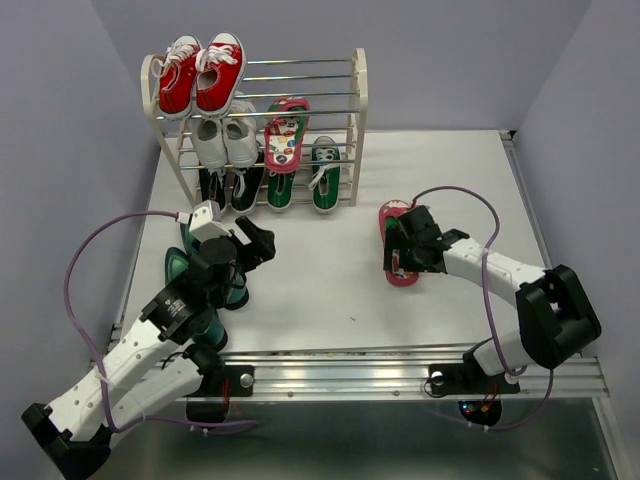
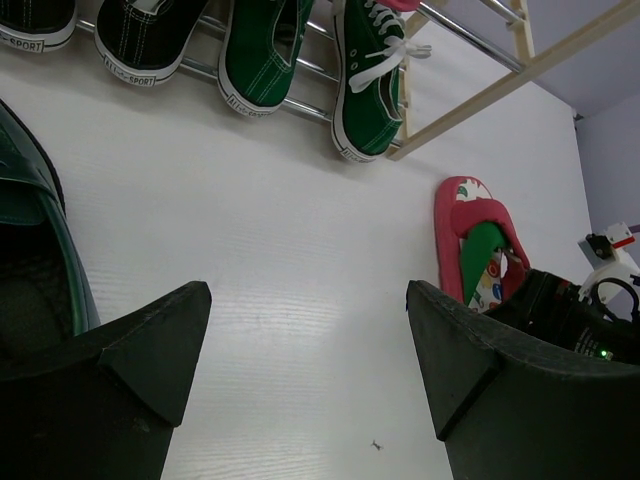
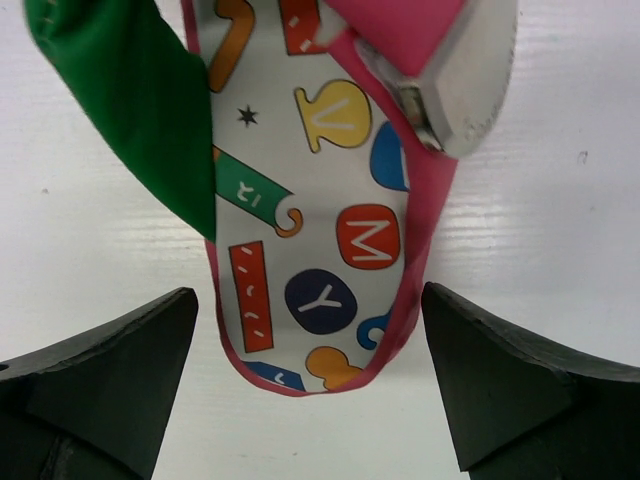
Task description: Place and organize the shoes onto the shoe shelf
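Note:
One red-pink flip-flop (image 1: 402,262) with a green strap lies flat on the table; it also shows in the right wrist view (image 3: 310,230) and the left wrist view (image 2: 470,240). My right gripper (image 1: 400,243) (image 3: 310,400) is open just over its heel end, fingers on either side, not touching. The other flip-flop (image 1: 286,135) rests on the shoe shelf (image 1: 358,110). Two green sneakers (image 1: 325,180) (image 2: 370,70) sit on the bottom tier. Dark teal boots lie by my left arm. My left gripper (image 1: 256,243) (image 2: 310,370) is open and empty.
Red sneakers (image 1: 200,75) sit on the shelf's top tier, white sneakers (image 1: 225,140) on the middle tier, black sneakers (image 1: 228,185) at the bottom left. A metal rail (image 1: 400,375) runs along the table's near edge.

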Controlling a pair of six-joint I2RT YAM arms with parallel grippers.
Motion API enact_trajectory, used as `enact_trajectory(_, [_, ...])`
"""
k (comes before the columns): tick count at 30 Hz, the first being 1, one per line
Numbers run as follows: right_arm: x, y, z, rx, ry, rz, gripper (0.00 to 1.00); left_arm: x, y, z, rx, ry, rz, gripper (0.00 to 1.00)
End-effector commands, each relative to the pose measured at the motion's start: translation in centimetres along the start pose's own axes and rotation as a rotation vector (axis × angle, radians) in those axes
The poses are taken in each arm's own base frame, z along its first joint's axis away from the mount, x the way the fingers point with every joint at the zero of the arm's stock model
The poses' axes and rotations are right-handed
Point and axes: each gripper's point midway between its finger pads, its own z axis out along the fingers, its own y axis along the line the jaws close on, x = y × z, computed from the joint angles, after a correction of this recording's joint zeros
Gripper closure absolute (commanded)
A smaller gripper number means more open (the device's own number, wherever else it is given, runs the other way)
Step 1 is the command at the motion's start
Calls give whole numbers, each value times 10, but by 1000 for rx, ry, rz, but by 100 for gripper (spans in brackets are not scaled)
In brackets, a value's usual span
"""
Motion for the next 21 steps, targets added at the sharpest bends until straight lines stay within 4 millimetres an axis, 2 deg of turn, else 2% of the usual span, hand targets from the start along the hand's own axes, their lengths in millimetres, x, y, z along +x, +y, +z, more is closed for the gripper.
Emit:
enact_trajectory(1, [-21,15,-4,-6,-55,-63,0,-9,2,-1,-11,-36,-21,9])
enact_trajectory(3, [-20,18,0,-4,-44,-76,0,-8,3,0,-16,-37,-18,9])
enact_trajectory(12, [-22,2,13,123,-55,-26,0,-11,7,-2,-30,-48,-16,9])
enact_trajectory(21, [-15,-1,31,169,-22,-9,0,-12,8,-3,-37,-55,-16,9])
